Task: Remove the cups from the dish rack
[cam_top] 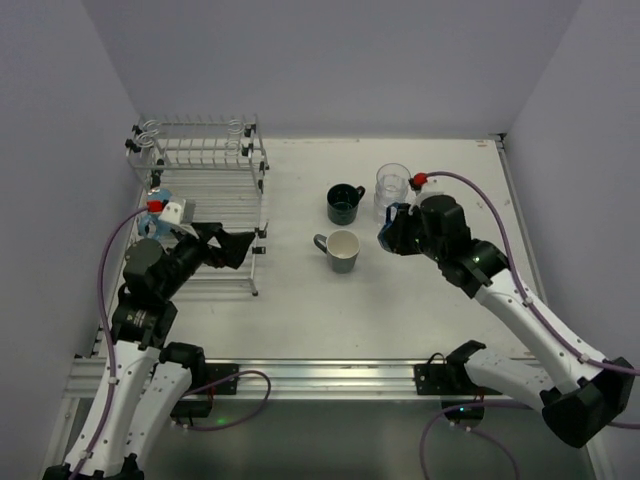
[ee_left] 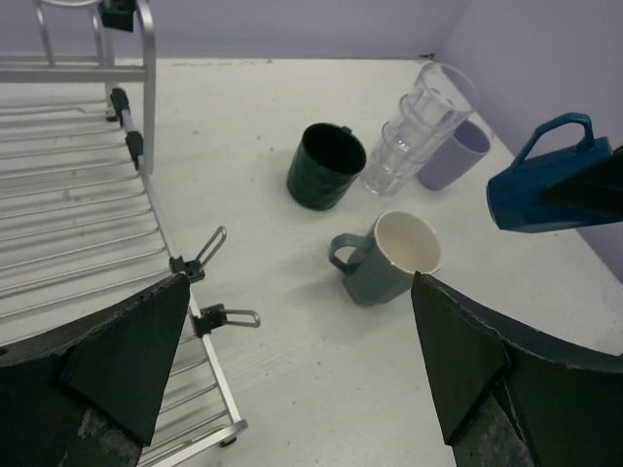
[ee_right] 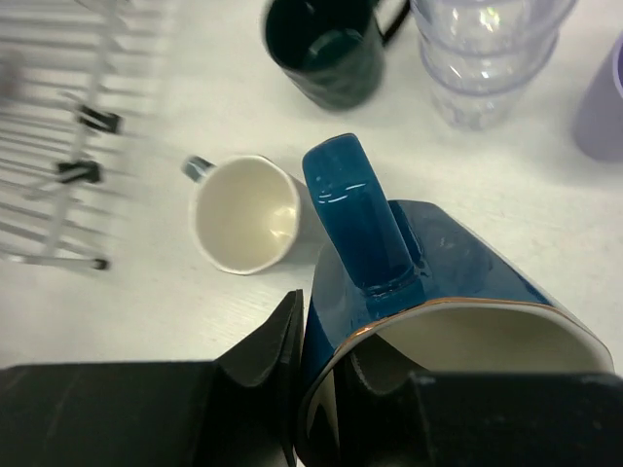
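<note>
- Well along, I judge: four sorts of cups stand on the table (cam_top: pixel 300 310), right of the rack (cam_top: pixel 205 170), and a fifth is in the air.
- Done: green mug (ee_left: pixel 326 165) and grey mug (ee_left: pixel 389 258) stand upright near mid-table. The tumblers (ee_left: pixel 419 131) and lavender cup (ee_left: pixel 453 156) stand right of the green mug, just beside each other.
- In hand: the right gripper (ee_right: pixel 326 365) pinches the rim of the blue mug (ee_right: pixel 419 263), one finger inside and one outside. The mug hangs tilted above the table, right of the grey mug and in front of the tumblers.
- Left to do: set the blue mug down.
- The rack wires that show carry no cup. A pale blue shape (cam_top: pixel 160 197) sits at the rack's left edge beside the left arm, half hidden; whether it is a cup I cannot tell. If so, it is the last to fetch.
- The left gripper (ee_left: pixel 300 292) hovers at the rack's near right corner, fingers spread wide, holding nothing.
- Count: one green mug, one grey mug, one blue mug, one lavender cup.
- Tumblers: one nested stack, at least two; the exact number is unclear.
- One rack, two tiers.
</note>
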`<state>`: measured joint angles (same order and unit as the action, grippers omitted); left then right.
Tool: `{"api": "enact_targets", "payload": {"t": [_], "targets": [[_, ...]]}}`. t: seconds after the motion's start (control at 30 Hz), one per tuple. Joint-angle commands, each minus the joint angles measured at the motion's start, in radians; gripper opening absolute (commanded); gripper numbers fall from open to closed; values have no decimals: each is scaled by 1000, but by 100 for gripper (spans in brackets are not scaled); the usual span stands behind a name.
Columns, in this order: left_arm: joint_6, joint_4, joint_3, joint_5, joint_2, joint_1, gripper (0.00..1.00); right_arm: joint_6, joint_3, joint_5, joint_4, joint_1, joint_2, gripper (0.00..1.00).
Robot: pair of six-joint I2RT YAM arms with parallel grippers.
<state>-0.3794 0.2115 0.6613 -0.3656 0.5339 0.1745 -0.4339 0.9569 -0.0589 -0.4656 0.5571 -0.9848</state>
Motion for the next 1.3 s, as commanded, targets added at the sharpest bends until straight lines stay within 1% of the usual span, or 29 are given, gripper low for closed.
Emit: {"api": "enact_targets", "payload": {"t": [0.0,0.13,0.3,0.47,0.5,0.53,0.57,0.6,0.63,0.67,0.7,0.73,0.77,0.8,0.87,0.9,0.93,1.0,1.03,1.13,1.27], "targets": [[76,51,-2,80,-11,-3,100,80,17,-62,-50,-14,-87,0],[80,54,-6,86,-12,-3,100,93,28,-87,-35,-17,-208,0],[79,55,-8,102,-8,-4,100,110,57,-36,1,-16,-360,0],[80,65,-3,135,8,-9,100,112,62,-9,38,-16,-443,0],[80,68,-2,160,15,-9,100,109,65,-13,44,-13,-454,1],[82,75,0,178,18,-10,100,109,65,-19,44,-14,-474,5],[80,80,6,200,21,-15,100,109,66,-22,42,-13,-482,6],[82,86,12,249,29,-15,100,109,69,-27,44,-3,-486,8],[83,100,15,278,34,-17,100,107,69,-33,42,1,-494,14],[85,109,26,310,38,-18,100,109,69,-38,41,9,-495,17],[83,118,34,385,49,-18,100,109,69,-44,44,21,-497,22],[79,135,38,428,51,-20,100,110,68,-53,42,29,-497,30],[74,138,46,476,54,-24,100,110,66,-58,41,33,-496,34],[68,140,49,491,60,-24,100,109,62,-61,44,44,-491,36],[66,149,63,519,72,-29,100,109,48,-64,51,49,-462,45],[60,157,69,548,93,-29,100,109,45,-61,54,49,-450,50],[56,170,75,563,104,-29,100,112,40,-61,58,50,-434,59],[45,172,89,602,135,-29,100,115,26,-73,67,56,-379,68],[42,170,93,617,144,-29,100,119,20,-75,73,58,-361,73],[24,170,122,678,202,-29,100,123,-10,-65,99,58,-284,80],[-44,146,139,792,268,-30,100,124,-52,-50,113,58,-201,84]]}}
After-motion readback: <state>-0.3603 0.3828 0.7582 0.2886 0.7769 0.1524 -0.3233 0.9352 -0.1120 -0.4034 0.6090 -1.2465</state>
